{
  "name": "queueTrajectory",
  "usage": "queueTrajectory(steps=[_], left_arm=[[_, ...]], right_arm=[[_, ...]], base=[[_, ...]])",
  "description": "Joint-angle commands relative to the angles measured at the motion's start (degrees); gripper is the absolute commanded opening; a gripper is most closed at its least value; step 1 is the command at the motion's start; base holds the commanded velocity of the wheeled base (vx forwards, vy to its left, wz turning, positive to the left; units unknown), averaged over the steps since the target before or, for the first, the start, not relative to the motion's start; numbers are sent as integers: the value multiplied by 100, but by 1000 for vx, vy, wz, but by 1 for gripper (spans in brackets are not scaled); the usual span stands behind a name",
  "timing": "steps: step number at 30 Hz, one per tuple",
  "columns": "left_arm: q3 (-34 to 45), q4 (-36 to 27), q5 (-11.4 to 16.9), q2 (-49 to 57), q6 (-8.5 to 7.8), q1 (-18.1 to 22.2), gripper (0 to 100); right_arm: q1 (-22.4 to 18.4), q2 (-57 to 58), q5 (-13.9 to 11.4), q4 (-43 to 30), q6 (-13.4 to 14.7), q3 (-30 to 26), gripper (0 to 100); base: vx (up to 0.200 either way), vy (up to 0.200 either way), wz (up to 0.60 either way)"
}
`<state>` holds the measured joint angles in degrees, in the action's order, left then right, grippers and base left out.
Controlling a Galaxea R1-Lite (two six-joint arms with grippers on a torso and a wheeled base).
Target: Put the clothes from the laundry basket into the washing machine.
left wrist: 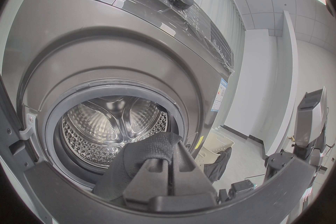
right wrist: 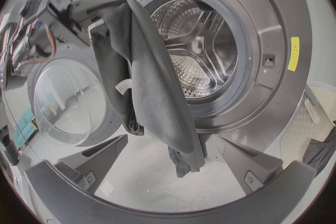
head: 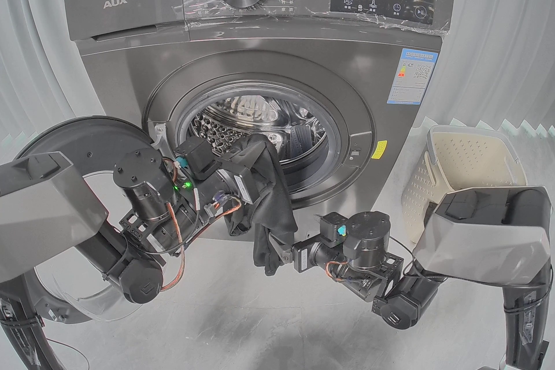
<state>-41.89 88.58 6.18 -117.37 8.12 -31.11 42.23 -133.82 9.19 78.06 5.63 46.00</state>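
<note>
Machine: a grey front-loader [head: 115, 70] with its round door [head: 81, 143] swung wide on its hinge. The steel drum [head: 248, 114] is bare as far as can be seen.

Garment: a dark garment [head: 269, 198] sits at the mouth of the machine. Its top is about halfway up the opening, and the rest hangs down the front panel below it, not yet inside the drum.

Left gripper: the left gripper [head: 257, 157] is right at the machine's opening, on the door side. It is clenched on the garment's top, and the cloth drapes over its fingers [left wrist: 159, 172].

Right gripper: the right gripper [head: 277, 252] is low in front of the machine, under the opening. It is released – its fingers [right wrist: 115, 146] are spread wide, with the garment's hanging end between them (whether cloth touches a finger I cannot tell).

Basket: a cream perforated basket [head: 462, 157] stands on the floor just beside the machine, on the side away from the door.

Cloth: a dark cloth [right wrist: 320, 151] lies in the basket – over its near edge, as the right wrist view shows it.
</note>
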Motion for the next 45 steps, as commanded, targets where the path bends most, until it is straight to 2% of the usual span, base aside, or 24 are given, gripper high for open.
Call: queueTrajectory(steps=[1, 14, 27, 40, 41, 45], left_arm=[[-21, 2, -3, 4, 5, 0, 0], [23, 2, -3, 4, 5, 0, 0], [14, 2, -3, -5, 32, -9, 0], [31, 2, -3, 12, 67, -9, 0], [40, 2, -3, 12, 67, -9, 0], [67, 2, -3, -5, 102, 0, 0]], right_arm=[[-30, -356, -5, -10, -27, 182, 100], [-110, -936, -14, -10, -27, 920, 100], [-171, -909, -14, 8, -27, 973, 100], [-215, -1103, -5, 8, -45, 1351, 100], [-215, -1103, -5, 8, -36, 1368, 0], [-215, -1032, -5, 17, -27, 1377, 0]], base=[[0, 0, 0], [0, 0, 0], [0, 0, 0], [0, 0, 0], [0, 0, 0], [0, 0, 0]])
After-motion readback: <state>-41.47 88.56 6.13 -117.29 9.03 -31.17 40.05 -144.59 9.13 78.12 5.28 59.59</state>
